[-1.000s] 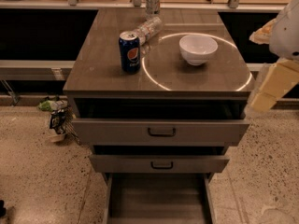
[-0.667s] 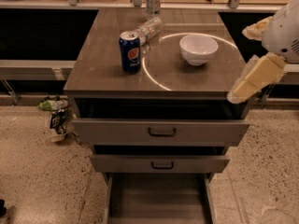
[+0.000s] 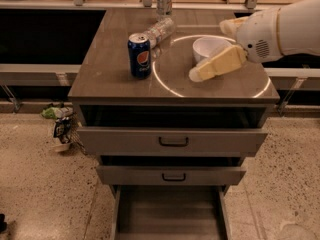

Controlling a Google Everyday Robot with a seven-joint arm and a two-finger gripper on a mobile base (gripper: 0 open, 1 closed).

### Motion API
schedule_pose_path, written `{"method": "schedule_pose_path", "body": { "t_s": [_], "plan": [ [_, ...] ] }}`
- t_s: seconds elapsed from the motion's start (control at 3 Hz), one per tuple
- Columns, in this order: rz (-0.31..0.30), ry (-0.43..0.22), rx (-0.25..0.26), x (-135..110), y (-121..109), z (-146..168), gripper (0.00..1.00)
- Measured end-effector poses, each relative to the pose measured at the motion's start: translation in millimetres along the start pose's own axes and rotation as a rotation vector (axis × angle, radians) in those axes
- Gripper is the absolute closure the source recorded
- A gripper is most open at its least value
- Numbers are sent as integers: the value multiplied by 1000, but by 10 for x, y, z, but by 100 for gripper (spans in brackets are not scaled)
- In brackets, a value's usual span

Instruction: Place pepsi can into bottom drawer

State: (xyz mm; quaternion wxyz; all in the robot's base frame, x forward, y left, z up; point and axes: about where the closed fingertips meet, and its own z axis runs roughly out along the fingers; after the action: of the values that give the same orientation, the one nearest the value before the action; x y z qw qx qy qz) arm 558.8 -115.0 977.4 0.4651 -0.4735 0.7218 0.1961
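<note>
Desk [image 3: 110, 81] carries the pepsi can [image 3: 139, 55] at left; claw [image 3: 209, 52], spread (empty), hovers over the bowl [image 3: 206, 44] at right. Risk: a hasty leftward sweep could topple the can.

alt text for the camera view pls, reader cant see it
A robot arm's gripper, fingers apart, reaches in from the right over a white bowl on a grey-brown cabinet top, with an upright pepsi can to the bowl's left. Behind are a clear plastic bottle on its side and a silver can. Below, the bottom drawer is pulled open.
</note>
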Motion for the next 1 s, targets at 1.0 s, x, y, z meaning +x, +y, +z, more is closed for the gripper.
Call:
{"method": "schedule_pose_path", "body": {
  "t_s": [1.0],
  "plan": [
    [74,-155,6,-233,-56,748,0]
  ]
}}
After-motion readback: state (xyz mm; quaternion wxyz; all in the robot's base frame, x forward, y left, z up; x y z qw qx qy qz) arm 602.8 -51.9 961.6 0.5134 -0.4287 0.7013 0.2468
